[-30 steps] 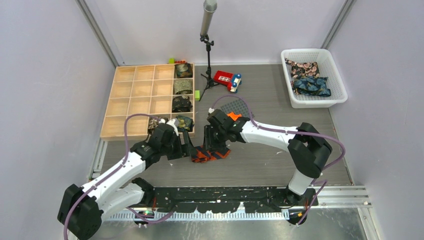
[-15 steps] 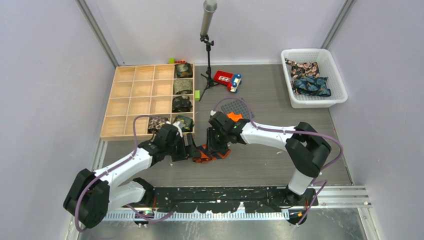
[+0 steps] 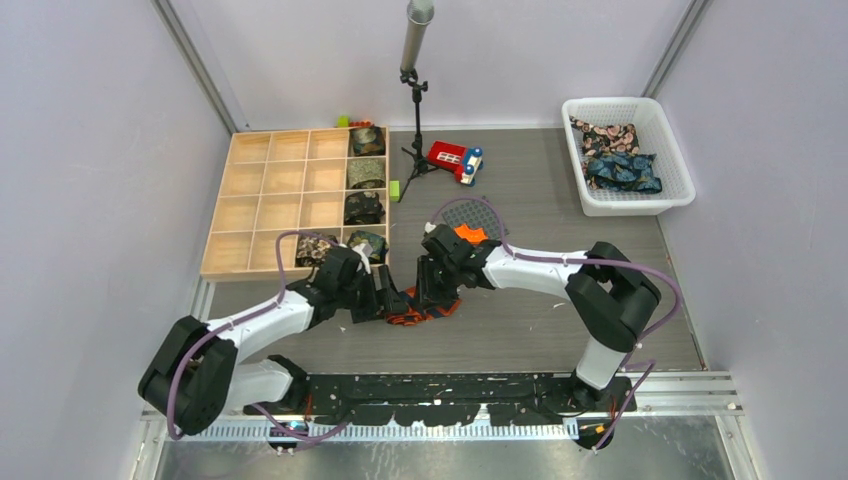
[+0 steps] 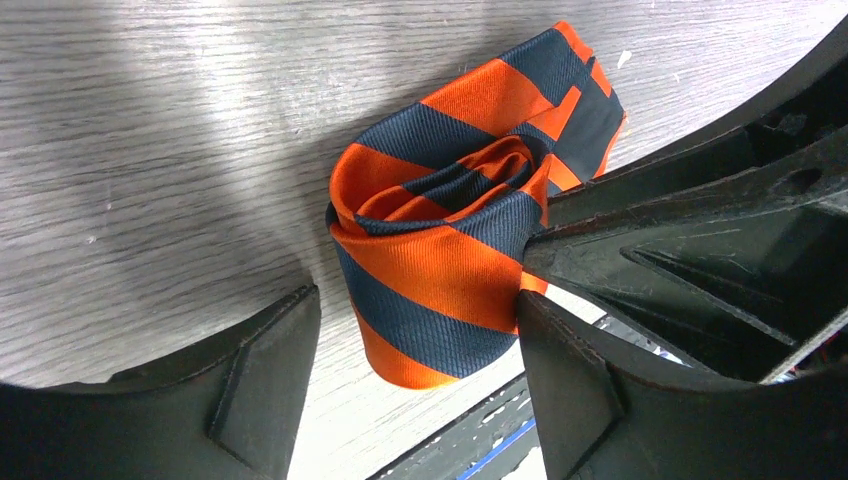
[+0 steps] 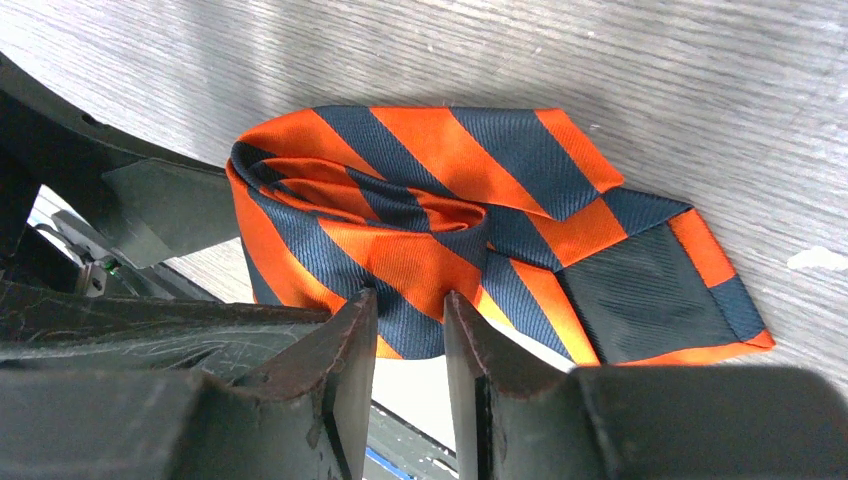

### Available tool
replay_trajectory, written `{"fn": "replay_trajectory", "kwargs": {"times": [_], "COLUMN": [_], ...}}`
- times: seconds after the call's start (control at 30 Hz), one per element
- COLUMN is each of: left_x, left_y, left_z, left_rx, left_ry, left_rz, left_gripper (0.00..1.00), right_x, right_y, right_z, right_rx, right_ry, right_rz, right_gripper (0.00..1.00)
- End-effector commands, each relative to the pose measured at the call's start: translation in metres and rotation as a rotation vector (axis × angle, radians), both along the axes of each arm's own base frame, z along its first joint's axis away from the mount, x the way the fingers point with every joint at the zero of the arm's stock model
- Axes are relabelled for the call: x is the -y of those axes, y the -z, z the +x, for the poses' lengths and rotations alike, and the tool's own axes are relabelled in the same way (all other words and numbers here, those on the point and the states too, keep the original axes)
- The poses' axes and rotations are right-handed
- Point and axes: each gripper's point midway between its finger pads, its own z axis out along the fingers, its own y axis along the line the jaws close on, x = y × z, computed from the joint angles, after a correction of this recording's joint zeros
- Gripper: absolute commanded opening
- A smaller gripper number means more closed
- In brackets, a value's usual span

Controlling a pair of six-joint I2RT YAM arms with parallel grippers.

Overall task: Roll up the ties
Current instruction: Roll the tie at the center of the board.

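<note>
Tie (image 3: 418,312), orange-striped, sat rolled on table (image 3: 560,330), between left gripper (image 3: 393,300) and right gripper (image 3: 432,296) and just in front of tray (image 3: 270,200). Jaws weren't readable from the top view.

Left wrist: jaws were apart with the roll between them. One finger (image 4: 570,390) touched the fabric and the other was just clear of it.

Right wrist: jaws were nearly together at the roll's near edge, with the loose end flat on the table beside them. Couldn't tell if they pinched it.
</note>
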Motion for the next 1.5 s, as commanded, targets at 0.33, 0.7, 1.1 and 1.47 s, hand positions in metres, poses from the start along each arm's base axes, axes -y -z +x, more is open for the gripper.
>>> {"fn": "replay_trajectory", "kwargs": {"times": [0.33, 0.7, 1.1, 1.47], "left_x": [0.019, 0.004, -0.020, -0.044], "left_y": [0.009, 0.009, -0.002, -0.015], "left_z": [0.010, 0.005, 0.001, 0.003], "left_rx": [-0.014, -0.044, -0.041, -0.012], "left_ry": [0.008, 0.007, 0.030, 0.094], "left_rz": [-0.086, 0.030, 0.219, 0.528], "left_gripper": [0.51, 0.29, 0.29, 0.29], "right_x": [0.008, 0.033, 0.051, 0.051], "right_y": [0.014, -0.031, 0.023, 0.033], "right_z": [0.005, 0.030, 0.014, -0.011], "right_rx": [-0.016, 0.098, 0.051, 0.050], "right_ry": [0.010, 0.083, 0.106, 0.090], "right_rz": [0.016, -0.015, -0.156, -0.263], "right_gripper": [0.34, 0.40, 0.38, 0.35]}}
